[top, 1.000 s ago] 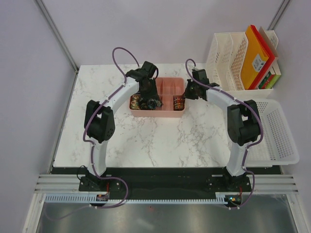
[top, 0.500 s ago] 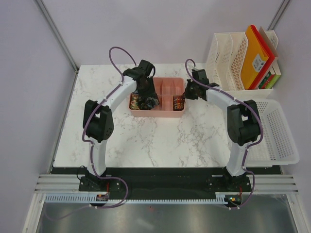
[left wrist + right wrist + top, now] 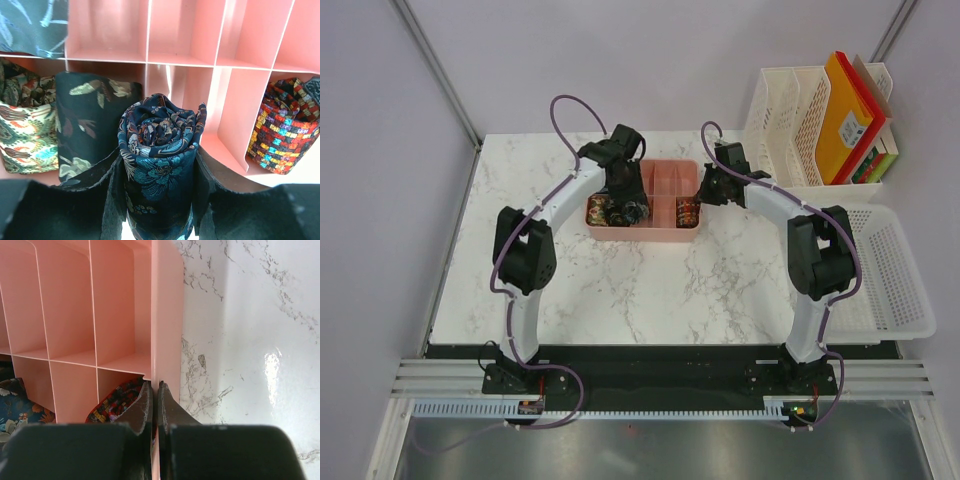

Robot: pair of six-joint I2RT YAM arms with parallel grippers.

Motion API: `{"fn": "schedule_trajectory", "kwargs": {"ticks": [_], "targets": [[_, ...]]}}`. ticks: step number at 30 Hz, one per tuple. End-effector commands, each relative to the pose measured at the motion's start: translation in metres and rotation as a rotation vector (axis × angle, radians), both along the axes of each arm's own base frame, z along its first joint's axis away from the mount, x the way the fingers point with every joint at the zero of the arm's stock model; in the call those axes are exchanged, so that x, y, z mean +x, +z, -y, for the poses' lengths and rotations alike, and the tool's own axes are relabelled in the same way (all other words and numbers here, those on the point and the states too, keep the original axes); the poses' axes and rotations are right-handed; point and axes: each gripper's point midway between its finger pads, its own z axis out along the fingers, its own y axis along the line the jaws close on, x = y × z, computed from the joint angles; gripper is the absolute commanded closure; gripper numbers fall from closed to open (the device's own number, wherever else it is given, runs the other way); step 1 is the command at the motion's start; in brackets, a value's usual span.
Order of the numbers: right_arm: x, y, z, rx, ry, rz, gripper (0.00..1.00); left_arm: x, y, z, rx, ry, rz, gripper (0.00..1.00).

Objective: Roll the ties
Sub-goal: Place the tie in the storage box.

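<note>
Left gripper (image 3: 160, 170) was clamped on rolled blue floral tie (image 3: 159, 131), pads on coil flanks, spiral end up. Coil sat at tray near row, just beside dark leaf-print coil (image 3: 85, 125); seated or hovering, could not tell. Right gripper (image 3: 154, 399) pinched end wall of pink compartment tray (image 3: 167, 315). Judged: light, soft, slick fabric, wants to unroll. Squeeze flanks across all turns, not loose tail.
</note>
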Motion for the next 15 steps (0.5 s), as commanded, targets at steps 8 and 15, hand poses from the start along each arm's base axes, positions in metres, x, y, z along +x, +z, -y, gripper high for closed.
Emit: {"fn": "schedule_trajectory", "kwargs": {"ticks": [8,15], "targets": [[-0.014,-0.002,-0.023,0.050,0.063,-0.055,1.00,0.002,-0.006,0.018,0.071,-0.047,0.044,0.98],[-0.015,-0.004,-0.023,0.050,0.066,-0.060,1.00,0.008,-0.012,0.011,0.113,-0.039,0.055,0.98]]}}
